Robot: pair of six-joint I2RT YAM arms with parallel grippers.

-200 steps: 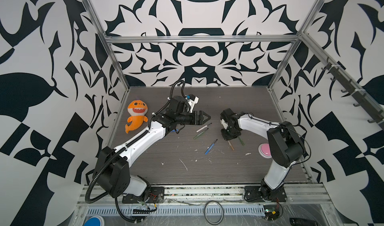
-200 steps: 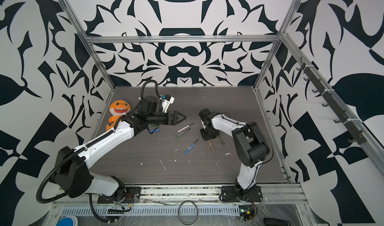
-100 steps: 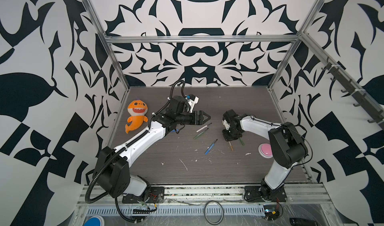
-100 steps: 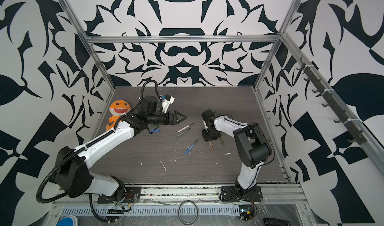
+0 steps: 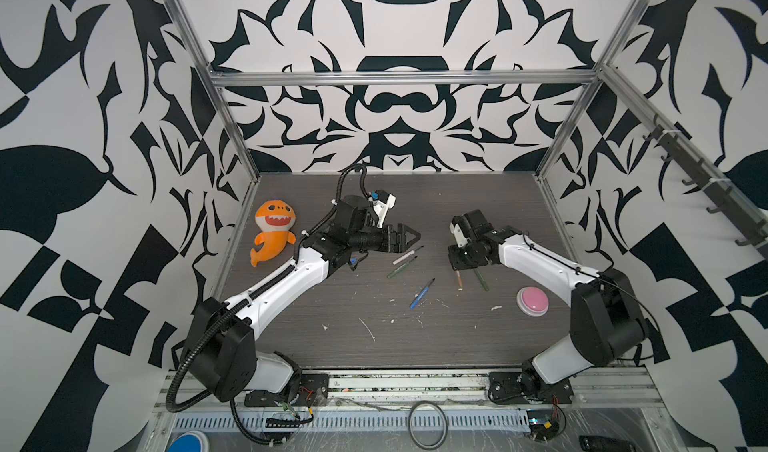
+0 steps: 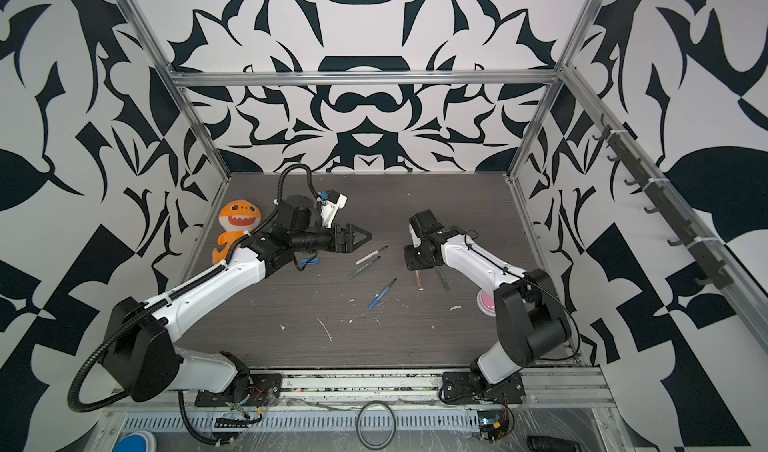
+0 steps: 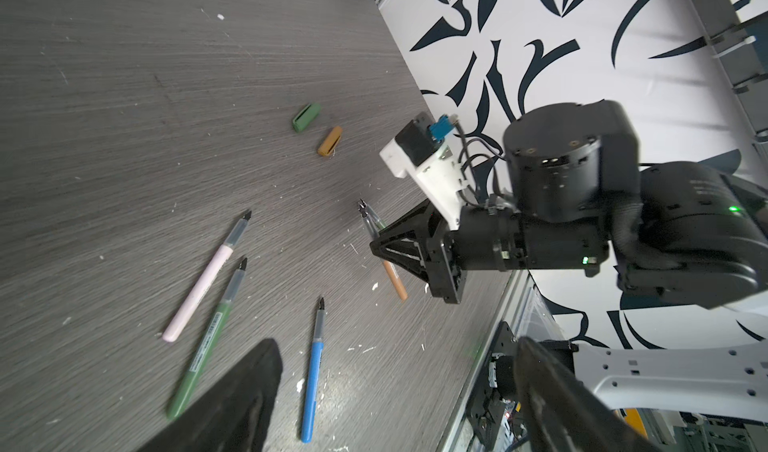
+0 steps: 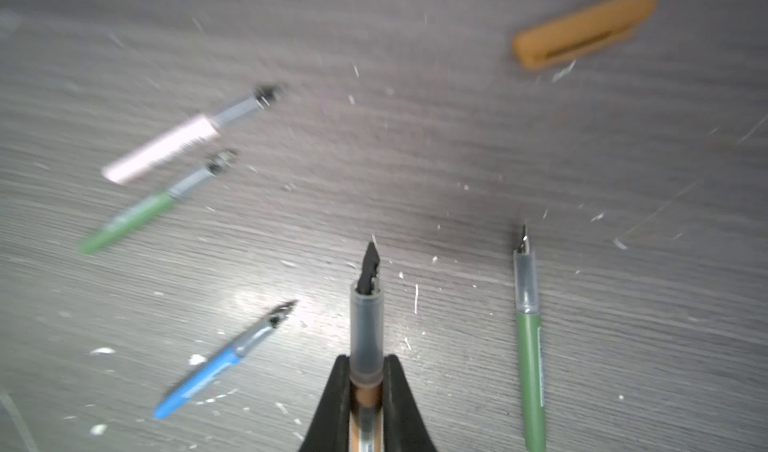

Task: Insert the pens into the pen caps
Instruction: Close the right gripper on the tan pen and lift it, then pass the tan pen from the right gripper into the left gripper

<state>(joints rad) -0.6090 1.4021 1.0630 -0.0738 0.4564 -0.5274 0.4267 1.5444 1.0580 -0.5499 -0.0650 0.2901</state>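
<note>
Clamping orange-brown pen (image 8: 365, 325) w/ tip fwd, right gripper (image 8: 365, 360) is prob. risking pen pivot & a miss at orange cap (image 8: 586, 28) lying loose ahead, while left gripper (image 5: 411, 236) is hovering open.

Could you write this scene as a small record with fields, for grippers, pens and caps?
right gripper: shut on orange-brown pen, dark tip pointing out past the fingers
left gripper: open, empty
loose on table: white-pink pen, green pen beside it, blue pen, second green pen
caps in view: orange cap, green cap, both lying alone
pens capped: none visible
</note>
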